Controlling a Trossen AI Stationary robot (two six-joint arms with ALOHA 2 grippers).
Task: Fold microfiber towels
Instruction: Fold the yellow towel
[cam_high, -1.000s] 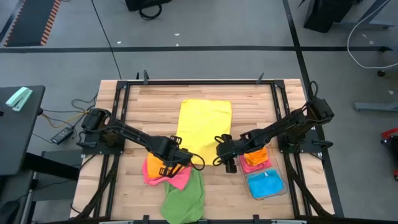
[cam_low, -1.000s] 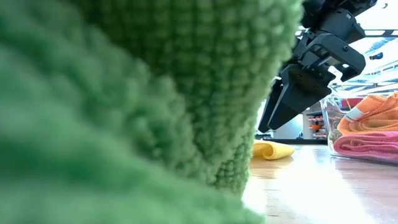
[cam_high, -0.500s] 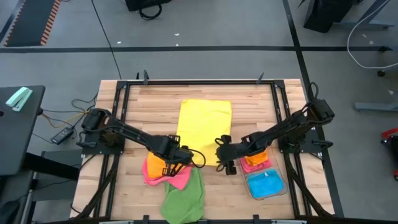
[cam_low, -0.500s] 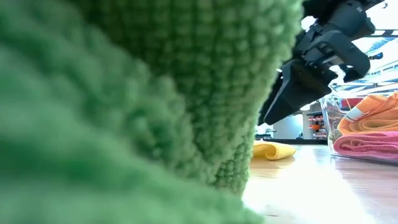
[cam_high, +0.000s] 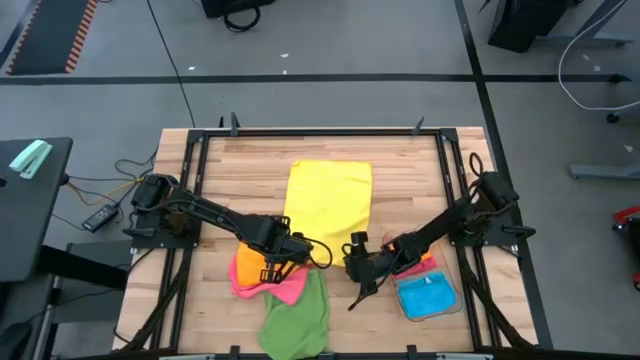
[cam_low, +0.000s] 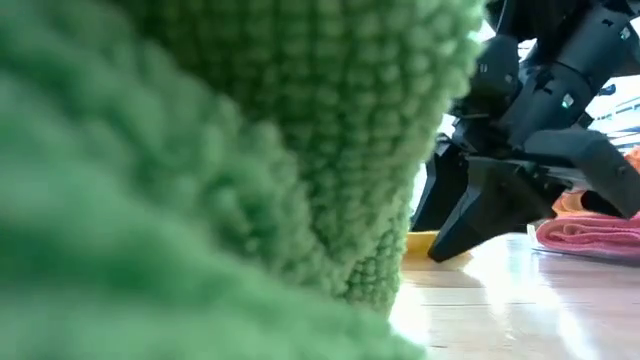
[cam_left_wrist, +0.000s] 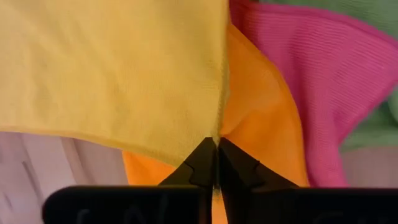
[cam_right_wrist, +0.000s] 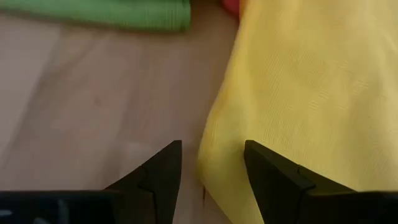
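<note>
My left gripper (cam_left_wrist: 216, 149) pinches the near corner of the yellow towel (cam_high: 328, 203) mid-table; my right gripper (cam_right_wrist: 211, 162) straddles its other near corner, fingers apart. Only overhead shows both.

Wooden table (cam_high: 220, 170), clear plastic bin (cam_high: 452, 300) at its right, grey floor (cam_high: 330, 40)

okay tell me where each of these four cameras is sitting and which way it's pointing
High view: overhead, straight down; both arms, yellow towel, wooden table.
Low view: tabletop height, level; green towel fills it, dark arm beside.
Left wrist view: behind the left claw, shut on the yellow towel's corner over the orange towel.
Right wrist view: behind the open right claw, astride the yellow towel's edge.
Shared: both wrists see the yellow towel.
</note>
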